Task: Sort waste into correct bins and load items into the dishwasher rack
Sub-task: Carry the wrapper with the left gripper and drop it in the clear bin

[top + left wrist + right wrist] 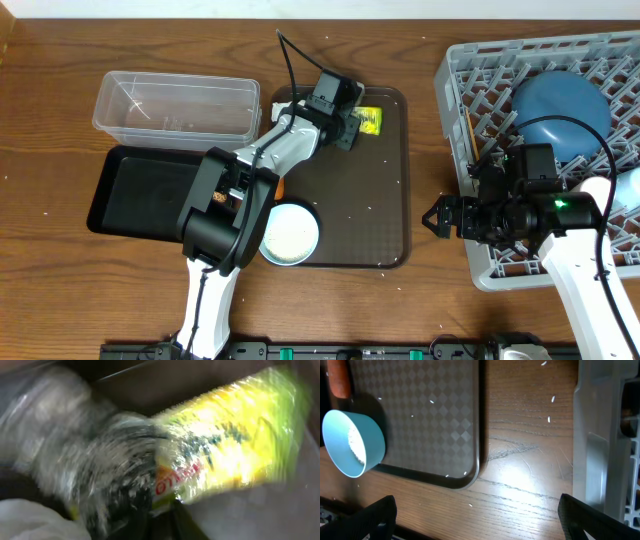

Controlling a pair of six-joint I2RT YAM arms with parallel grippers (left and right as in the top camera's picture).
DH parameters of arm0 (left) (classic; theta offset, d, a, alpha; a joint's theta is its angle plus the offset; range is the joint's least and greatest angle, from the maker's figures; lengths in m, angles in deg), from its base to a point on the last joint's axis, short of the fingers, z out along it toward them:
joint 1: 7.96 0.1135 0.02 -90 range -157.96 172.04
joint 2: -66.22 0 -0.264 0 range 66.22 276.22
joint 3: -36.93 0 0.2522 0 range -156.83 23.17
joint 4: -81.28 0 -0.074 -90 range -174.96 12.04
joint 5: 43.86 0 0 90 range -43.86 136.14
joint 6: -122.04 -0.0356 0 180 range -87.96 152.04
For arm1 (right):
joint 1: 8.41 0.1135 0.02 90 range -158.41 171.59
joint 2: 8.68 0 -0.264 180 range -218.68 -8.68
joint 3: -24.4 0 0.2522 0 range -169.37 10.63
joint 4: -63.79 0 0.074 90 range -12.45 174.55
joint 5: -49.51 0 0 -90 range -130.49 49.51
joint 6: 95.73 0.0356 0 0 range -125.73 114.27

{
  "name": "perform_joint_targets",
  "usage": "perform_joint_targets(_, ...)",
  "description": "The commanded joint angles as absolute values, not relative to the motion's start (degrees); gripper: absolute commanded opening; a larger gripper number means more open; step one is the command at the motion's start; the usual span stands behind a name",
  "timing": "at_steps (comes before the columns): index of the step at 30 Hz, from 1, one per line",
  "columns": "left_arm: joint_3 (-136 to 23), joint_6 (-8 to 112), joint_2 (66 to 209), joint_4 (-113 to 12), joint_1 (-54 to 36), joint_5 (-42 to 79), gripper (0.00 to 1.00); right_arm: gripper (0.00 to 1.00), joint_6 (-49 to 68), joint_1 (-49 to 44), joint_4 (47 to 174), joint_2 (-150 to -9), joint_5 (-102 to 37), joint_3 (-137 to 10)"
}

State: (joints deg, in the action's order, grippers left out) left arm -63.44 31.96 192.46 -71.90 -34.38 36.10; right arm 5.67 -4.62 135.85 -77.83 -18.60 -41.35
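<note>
1. The crinkled yellow-green and silver wrapper (368, 120) lies at the far edge of the dark brown serving tray (385, 230), toward its right corner.
2. The left gripper (350, 128) is on the tray's far part, right at the wrapper's left end. The left wrist view is filled with the blurred wrapper, and I cannot tell whether the jaws are clamped on it or merely beside it.
3. The right gripper (437, 218) hangs over the table (430, 130) just right of the tray's near right corner, pointing toward the tray. Its jaws are spread wide with nothing between them.
4. The light blue bowl (290, 232) sits at the tray's near left corner, with rice inside it.
5. The orange carrot (340, 380) lies on the tray just beyond the bowl, along the tray's left side.
6. White rice grains (549, 419) are scattered on the table just right of the tray, and a few more lie on the tray itself.
7. The dishwasher rack (460, 70) stands to the right of the tray, apart from it, with the large dark blue round dish (560, 105) in it.
8. The clear plastic tub (175, 105) and the black tray (140, 190) lie left of the brown tray.
</note>
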Motion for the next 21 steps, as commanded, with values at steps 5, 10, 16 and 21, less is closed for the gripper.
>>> perform_joint_targets(5,-63.8,31.4,191.7,-69.7,-34.4,35.0,0.06,0.96,6.3,-3.8,136.2,-78.0,-17.7,-41.2)
perform_joint_targets(10,-63.9,31.6,185.0,-65.3,-34.4,34.6,0.06,0.96,6.5,-3.8,136.3,-78.0,-17.7,-41.2)
perform_joint_targets(16,-63.9,29.7,175.3,-60.1,-34.3,35.2,0.06,0.96,6.5,-3.8,136.2,-78.0,-17.6,-41.2)
perform_joint_targets(21,-63.9,29.2,170.6,-57.1,-34.3,38.5,0.06,0.96,6.5,-3.8,136.2,-78.0,-17.6,-41.2)
